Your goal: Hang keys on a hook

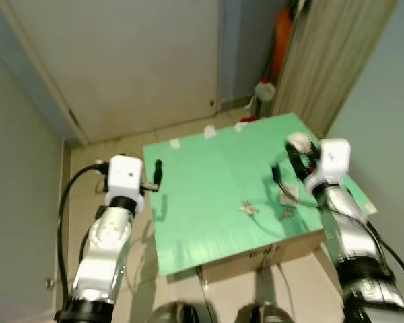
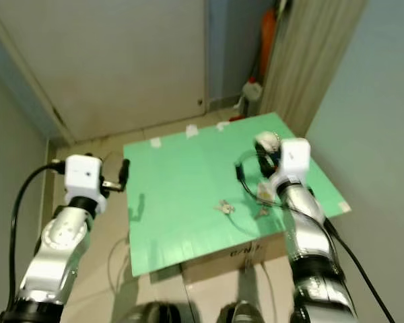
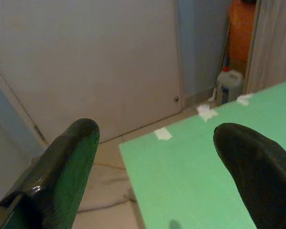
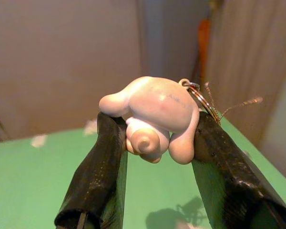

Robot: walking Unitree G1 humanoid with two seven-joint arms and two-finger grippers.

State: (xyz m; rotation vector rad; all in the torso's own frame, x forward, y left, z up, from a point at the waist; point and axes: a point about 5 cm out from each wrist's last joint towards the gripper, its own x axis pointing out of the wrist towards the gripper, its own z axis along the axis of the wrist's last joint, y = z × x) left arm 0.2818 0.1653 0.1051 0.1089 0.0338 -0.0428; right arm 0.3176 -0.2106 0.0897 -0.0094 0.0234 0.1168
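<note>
Right claw (image 4: 155, 143) clamps pink keychain charm (image 4: 152, 117), probably with keys; left claw (image 3: 167, 162) open, empty.

door (image 1: 121, 60): pale, shut | floor (image 1: 108, 151): beige tile | wood-grain panel: right | table (image 1: 202, 195): green top

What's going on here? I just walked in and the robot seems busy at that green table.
The right gripper holds a pale pink keychain figure between its jaws, a key ring at one end, raised above the green table. A small set of keys lies on the table near its front edge. The left gripper hovers open at the table's left edge, holding nothing. No hook is in sight.
</note>
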